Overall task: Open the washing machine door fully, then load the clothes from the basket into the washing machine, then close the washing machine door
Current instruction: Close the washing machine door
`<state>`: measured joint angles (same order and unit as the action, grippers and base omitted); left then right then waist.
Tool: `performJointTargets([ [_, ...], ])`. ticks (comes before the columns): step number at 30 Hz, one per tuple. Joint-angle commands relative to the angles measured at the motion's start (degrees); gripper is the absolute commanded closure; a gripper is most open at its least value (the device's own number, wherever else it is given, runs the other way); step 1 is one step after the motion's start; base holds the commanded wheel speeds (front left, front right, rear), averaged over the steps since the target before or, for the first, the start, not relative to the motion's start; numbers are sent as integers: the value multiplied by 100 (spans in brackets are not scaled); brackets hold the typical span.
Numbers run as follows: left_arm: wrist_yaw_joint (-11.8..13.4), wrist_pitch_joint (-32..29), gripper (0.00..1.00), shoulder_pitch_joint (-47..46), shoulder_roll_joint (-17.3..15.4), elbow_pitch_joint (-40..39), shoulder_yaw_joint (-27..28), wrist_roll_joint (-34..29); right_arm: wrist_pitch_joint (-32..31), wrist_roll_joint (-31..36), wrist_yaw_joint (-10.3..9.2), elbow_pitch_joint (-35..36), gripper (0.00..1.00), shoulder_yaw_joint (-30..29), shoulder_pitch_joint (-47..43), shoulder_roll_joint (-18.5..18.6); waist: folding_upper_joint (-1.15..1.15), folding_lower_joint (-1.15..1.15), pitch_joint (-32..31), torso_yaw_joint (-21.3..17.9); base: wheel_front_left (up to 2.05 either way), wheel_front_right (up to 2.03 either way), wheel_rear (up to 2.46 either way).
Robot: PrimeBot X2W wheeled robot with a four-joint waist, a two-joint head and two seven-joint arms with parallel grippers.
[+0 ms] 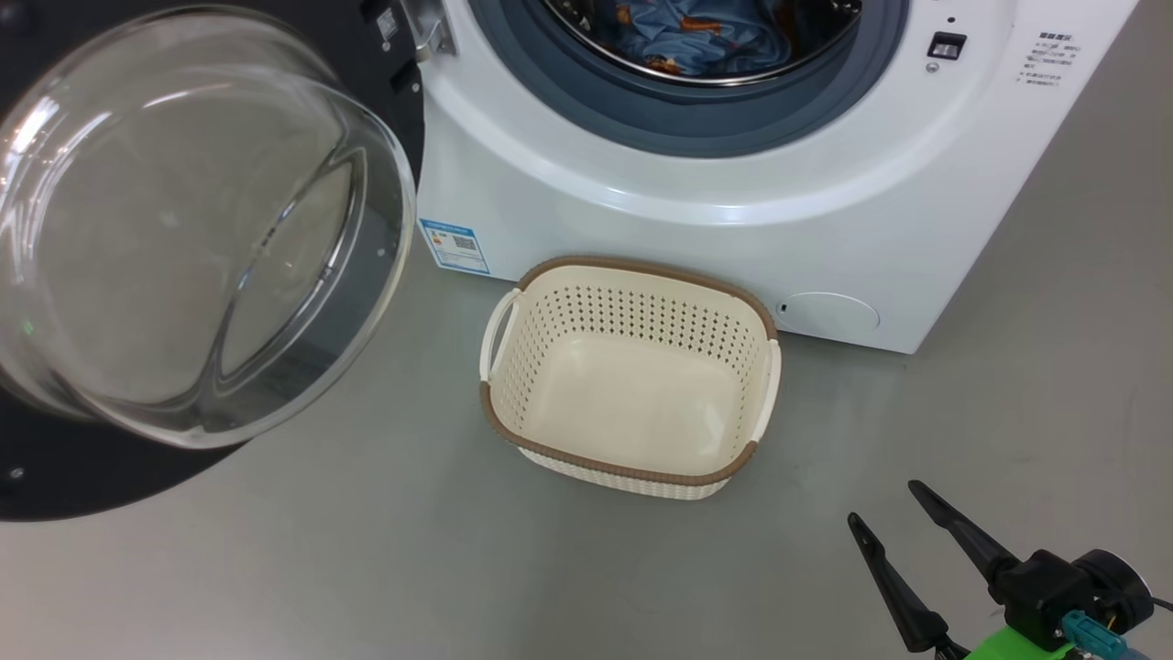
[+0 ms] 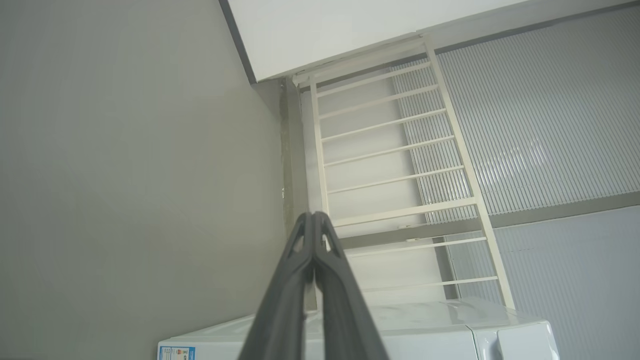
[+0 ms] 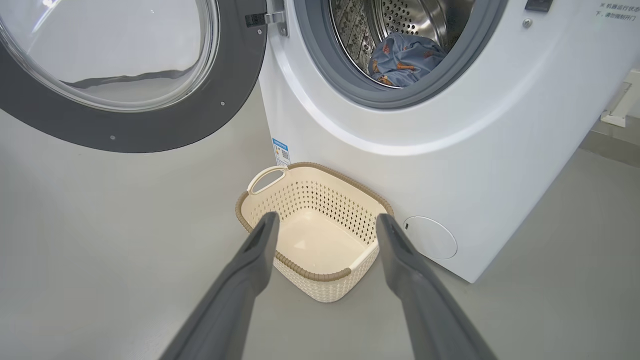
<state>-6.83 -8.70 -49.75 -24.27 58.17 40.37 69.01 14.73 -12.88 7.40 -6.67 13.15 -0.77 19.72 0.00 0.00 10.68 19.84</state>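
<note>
— Start at the left. How does the washing machine door (image 1: 192, 229) stand?

— Swung wide on its hinge, glass bowl bulging toward the head camera, the black rim low over the grey floor (image 1: 367, 568).

— And the left gripper (image 2: 312, 216)?

— Its wrist view has the two dark fingers pressed together with no gap at the tips and nothing between them. They point at a white barred frame (image 2: 395, 150), with the white body of the washing machine (image 1: 696, 202) along that view's bottom edge.

— Moving right?

— The basket (image 1: 632, 270) sits on the floor just in front of the machine, near the blue sticker (image 1: 454, 245). Its inside is bare cream plastic.

— So where are the clothes (image 1: 696, 37)?

— Inside the drum, a blue bear-print heap lying behind the grey gasket.

— And the far right?

— The right gripper (image 1: 884, 503) is at the lower right of the head view, above the floor and apart from the basket. Its fingers are spread wide and hold nothing, angled up and leftward. In its own wrist view they frame the basket's near corner.
</note>
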Motion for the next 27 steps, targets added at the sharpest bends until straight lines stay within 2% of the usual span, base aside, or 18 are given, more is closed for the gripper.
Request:
performJointTargets([
  [1, -29, -85, 100, -69, -414, -111, 39, 28, 27, -58, 9, 157, 0, 118, 143, 98, 0, 0, 11, -21, 0, 0, 0],
  [12, 33, -603, 100, -8, -582, -36, 10, 111, 27, -70, 9, 189, 0, 136, 104, 190, 0, 0, 3, -140, 0, 0, 0],
  [20, 147, -1279, 100, 45, -583, 37, -109, 182, 27, -75, 9, 152, 0, 142, 50, 202, 0, 0, -123, -141, 0, 0, 0],
  [27, 302, -2142, 100, 89, -493, 108, -225, 316, 27, -42, 9, 134, 0, 170, 1, 147, 0, 0, -203, -79, 0, 0, 0],
])
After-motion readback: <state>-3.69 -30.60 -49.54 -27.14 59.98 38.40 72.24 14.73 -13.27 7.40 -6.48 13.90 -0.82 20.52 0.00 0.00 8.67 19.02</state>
